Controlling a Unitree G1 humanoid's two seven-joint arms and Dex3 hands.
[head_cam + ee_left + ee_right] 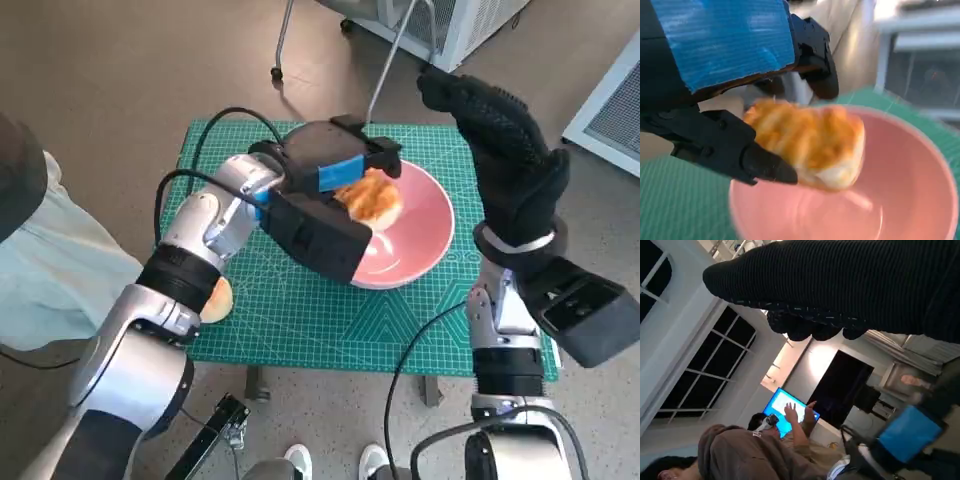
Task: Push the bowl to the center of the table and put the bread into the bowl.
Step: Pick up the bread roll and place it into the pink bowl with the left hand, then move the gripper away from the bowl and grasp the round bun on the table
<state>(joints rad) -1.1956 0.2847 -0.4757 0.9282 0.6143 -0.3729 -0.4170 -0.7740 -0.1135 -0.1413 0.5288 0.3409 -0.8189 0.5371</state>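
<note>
The left hand [335, 195] has the bread [369, 199] pinched between its black fingers [765, 165], and holds it over the pink bowl [425, 235] at the middle of the head view. The bowl sits on the green mat [320, 320], a little right of the frame's center. In the left wrist view the bread [807, 142] hangs above the bowl's hollow [905, 190], clear of the glossy bottom.

It looks like a light, soft roll — golden crust on top, pale crumb at the lower edge — so it should dent if squeezed hard and weigh next to nothing. The hold is across its body from the sides, which seems the sensible place; a corner would likely tear. The bowl looks hard and smooth, and I'd guess it slides easily on the mat when nudged at the rim.

The right hand [500, 140] is raised at the upper right of the head view, gloved, holding nothing — fingers loosely extended, not gripping.

Another pale roll [218, 298] peeks out by the left forearm at the mat's left edge.
</note>
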